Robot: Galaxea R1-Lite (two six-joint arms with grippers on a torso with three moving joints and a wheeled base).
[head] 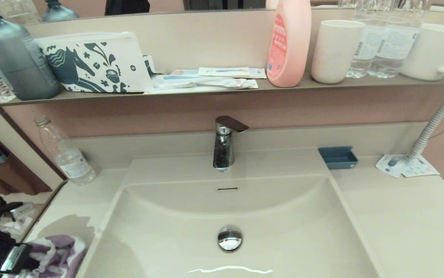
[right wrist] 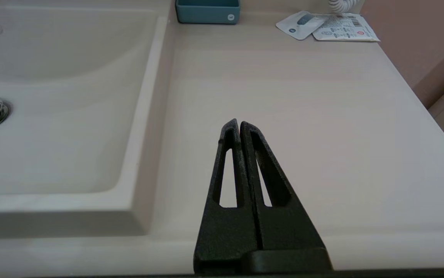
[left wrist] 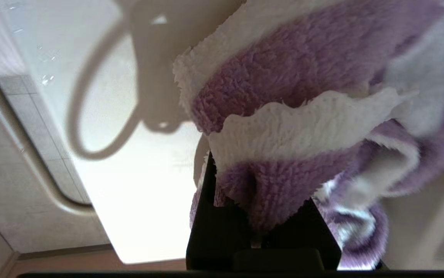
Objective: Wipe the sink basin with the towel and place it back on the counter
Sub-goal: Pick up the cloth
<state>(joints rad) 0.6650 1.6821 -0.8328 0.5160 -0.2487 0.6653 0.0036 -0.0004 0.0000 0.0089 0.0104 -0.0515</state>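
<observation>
Gripping the towel (left wrist: 283, 127) over the counter (head: 399, 216), left gripper (left wrist: 262, 231) jaws clamped, right gripper (right wrist: 239, 122) jaws together.

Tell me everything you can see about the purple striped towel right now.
The towel is a small fluffy terry cloth with purple and white stripes. It is crumpled and bunched, not spread flat. The left gripper is shut on a fold of it, and the rest spills out around the fingers. In the head view it sits at the near left, over the counter beside the sink basin, not inside it. Whether it rests on the counter cannot be told.
</observation>
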